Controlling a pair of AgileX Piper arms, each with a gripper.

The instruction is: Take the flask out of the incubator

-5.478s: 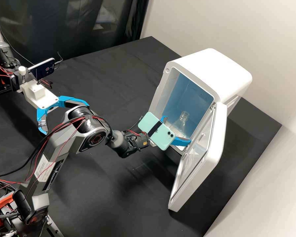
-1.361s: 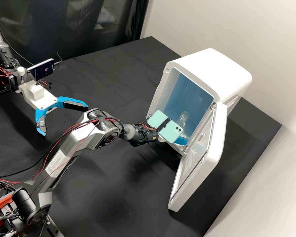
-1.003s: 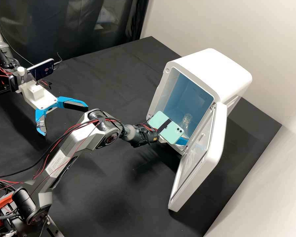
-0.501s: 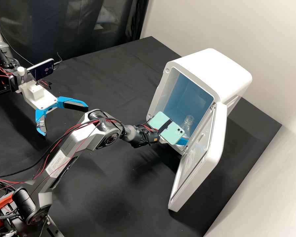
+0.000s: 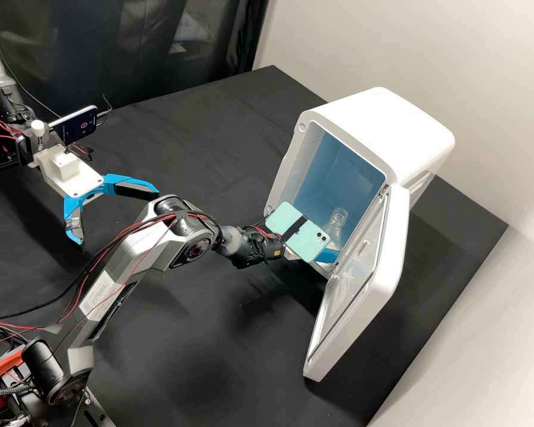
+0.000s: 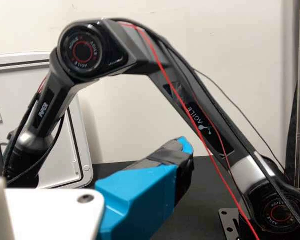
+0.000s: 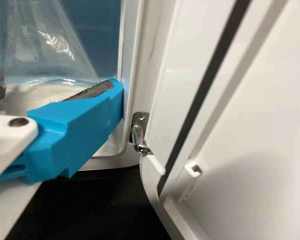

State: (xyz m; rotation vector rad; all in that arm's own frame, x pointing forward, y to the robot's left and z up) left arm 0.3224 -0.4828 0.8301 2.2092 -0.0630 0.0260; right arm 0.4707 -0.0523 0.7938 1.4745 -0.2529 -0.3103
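- Now the right gripper (image 5: 331,246) is low in the mouth of the white incubator (image 5: 391,130), on its hinge side. It pinches the flask (image 5: 337,219). In the right wrist view one blue finger (image 7: 75,130) lies with its dark pad against the lower glass wall.
- The flask is clear and conical and is inside the incubator, near the front corner by the hinge, with the neck pointing up. I cannot tell if its base is lifted from the incubator floor.
- The door (image 5: 356,284) hangs open in front of the incubator. Its metal hinge (image 7: 139,135) is just beside the gripping finger.
- The left gripper (image 5: 115,216) is well apart from the incubator, above the black bench (image 5: 219,136). Its fingers are spread wide and hold nothing.
- I think the taking-out is only at its beginning, because the flask has not passed the incubator opening.
- Risk, in my judgement: the glass is smooth and the cone gets narrower upward, so the pads may slide up and the flask may drop or tip.
- Second risk: the finger is so close to the incubator frame and hinge that a pull which is not straight may knock against them and turn the flask in the grip.
- The mint-green phone (image 5: 296,231) on the wrist sits at the incubator opening and may also catch its edge.
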